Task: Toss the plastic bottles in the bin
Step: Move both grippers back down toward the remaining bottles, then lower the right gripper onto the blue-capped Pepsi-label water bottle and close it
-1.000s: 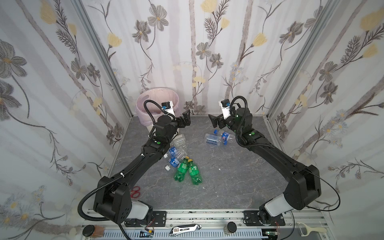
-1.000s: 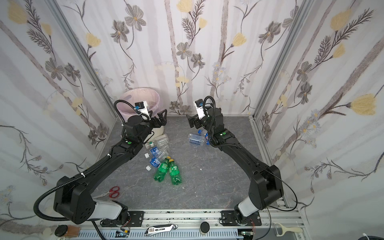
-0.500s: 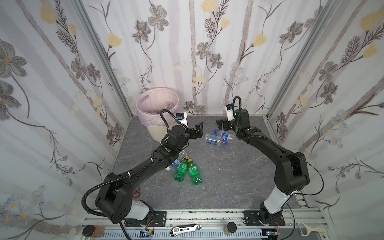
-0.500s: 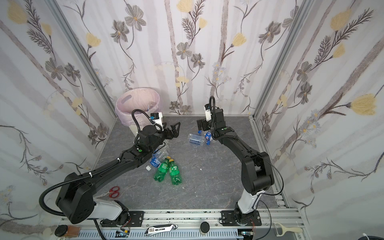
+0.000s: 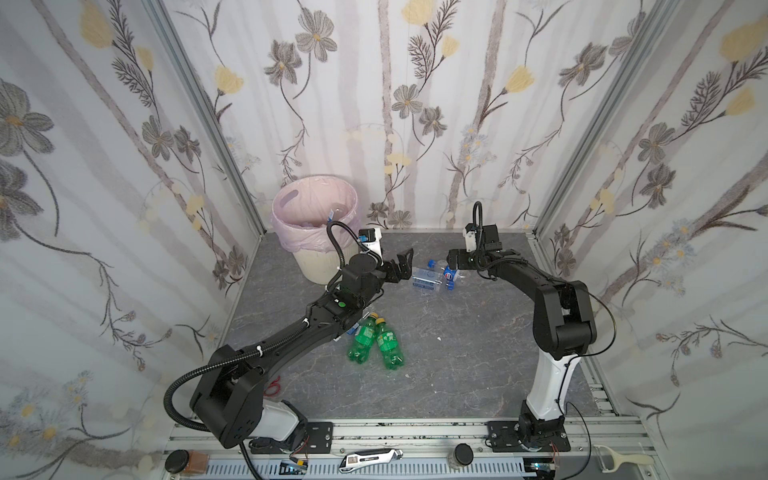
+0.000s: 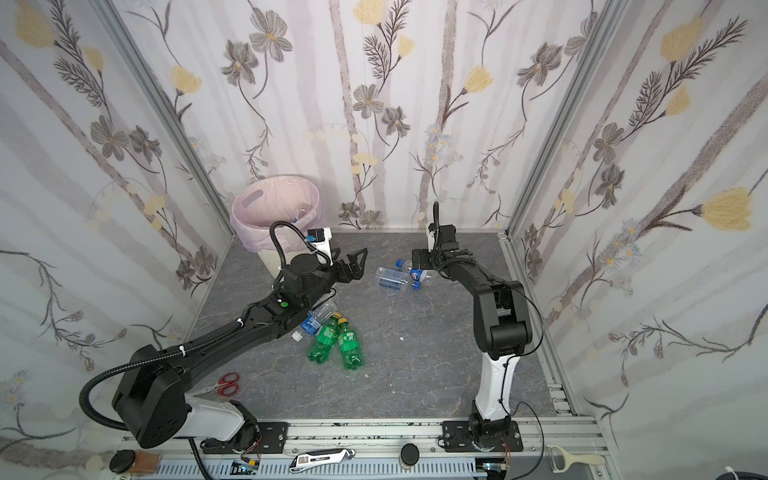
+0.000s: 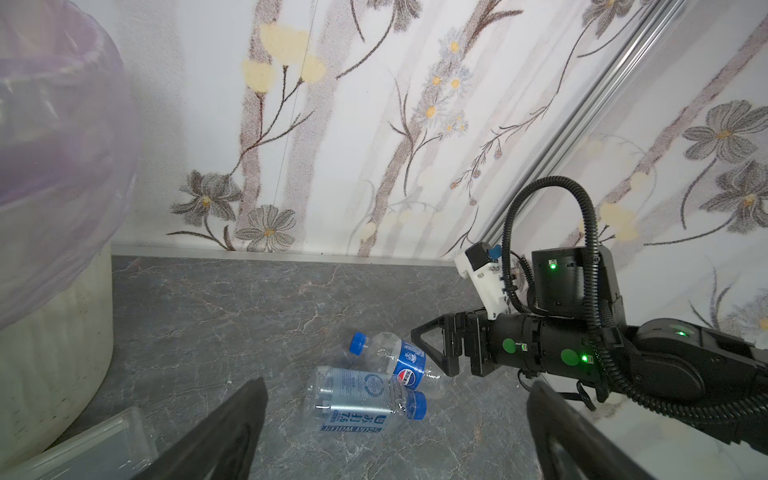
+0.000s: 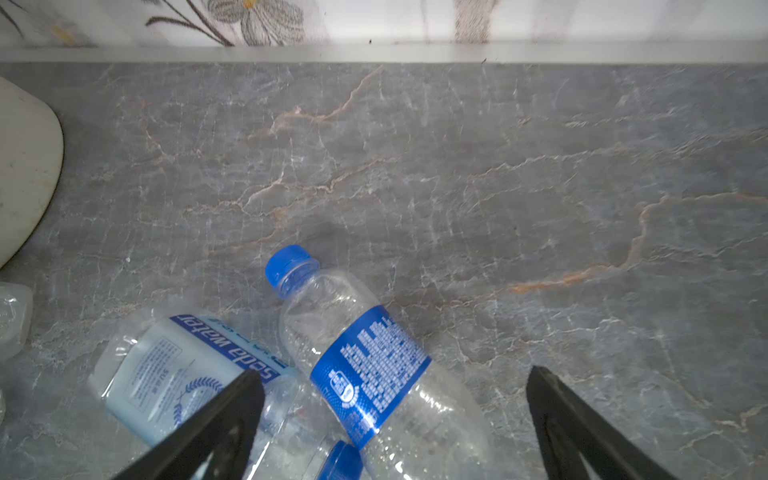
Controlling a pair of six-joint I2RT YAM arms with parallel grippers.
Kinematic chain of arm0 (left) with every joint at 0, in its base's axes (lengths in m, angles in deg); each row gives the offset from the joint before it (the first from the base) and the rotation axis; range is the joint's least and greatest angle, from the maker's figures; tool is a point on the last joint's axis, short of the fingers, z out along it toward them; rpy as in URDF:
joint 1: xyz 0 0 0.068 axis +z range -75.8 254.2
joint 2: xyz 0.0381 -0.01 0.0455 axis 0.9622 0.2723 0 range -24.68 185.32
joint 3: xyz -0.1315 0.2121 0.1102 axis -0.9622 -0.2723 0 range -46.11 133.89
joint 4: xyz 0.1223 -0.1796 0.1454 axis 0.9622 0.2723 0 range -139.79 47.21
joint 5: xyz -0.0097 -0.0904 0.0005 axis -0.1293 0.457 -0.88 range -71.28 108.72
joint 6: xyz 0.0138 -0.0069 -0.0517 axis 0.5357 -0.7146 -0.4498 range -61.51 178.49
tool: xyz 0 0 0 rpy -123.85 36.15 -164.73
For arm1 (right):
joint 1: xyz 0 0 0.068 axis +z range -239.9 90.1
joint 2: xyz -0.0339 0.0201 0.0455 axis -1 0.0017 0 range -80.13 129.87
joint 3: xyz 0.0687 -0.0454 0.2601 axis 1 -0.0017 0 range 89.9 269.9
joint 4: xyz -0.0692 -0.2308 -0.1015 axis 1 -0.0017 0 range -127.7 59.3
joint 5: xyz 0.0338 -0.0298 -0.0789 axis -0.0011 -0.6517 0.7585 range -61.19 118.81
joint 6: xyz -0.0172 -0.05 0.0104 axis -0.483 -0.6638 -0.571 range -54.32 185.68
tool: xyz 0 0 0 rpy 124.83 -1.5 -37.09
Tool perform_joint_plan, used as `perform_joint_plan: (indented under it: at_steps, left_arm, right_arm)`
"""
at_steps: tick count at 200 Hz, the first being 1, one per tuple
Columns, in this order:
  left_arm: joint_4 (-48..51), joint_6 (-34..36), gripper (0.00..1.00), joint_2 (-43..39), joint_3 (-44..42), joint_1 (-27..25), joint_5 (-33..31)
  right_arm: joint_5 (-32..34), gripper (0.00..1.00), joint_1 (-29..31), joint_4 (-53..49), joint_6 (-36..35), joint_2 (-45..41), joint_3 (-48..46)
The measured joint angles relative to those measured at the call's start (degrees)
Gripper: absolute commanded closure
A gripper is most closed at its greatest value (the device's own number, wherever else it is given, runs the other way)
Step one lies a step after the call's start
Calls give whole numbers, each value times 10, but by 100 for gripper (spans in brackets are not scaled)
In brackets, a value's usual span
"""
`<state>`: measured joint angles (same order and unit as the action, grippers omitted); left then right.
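The pale-label bottle carries "soda water" in white on a blue band. In the left wrist view, what looks like "7.6" stands beside Chinese characters on the same label. The blue-label bottle touching it bears a round red-white-blue emblem and white print too fine to read.

- The bin stood in the bench's back left corner.
- A back pair of bottles lay touching near the back edge, right of the bin.
- A middle pair of bottles lay side by side near the centre.
- Other bottles lay just left of that pair, partly under the left arm.
- Scissors lay toward the front left corner.
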<state>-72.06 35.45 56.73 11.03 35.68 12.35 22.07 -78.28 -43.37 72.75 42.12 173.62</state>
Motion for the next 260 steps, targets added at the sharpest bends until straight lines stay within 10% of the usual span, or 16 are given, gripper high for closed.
perform_joint_plan:
  at_steps: [260]
  left_arm:
    - [29, -28, 0, 81, 26, -38, 38]
  right_arm:
    - [-43, 27, 0, -76, 45, 38, -5]
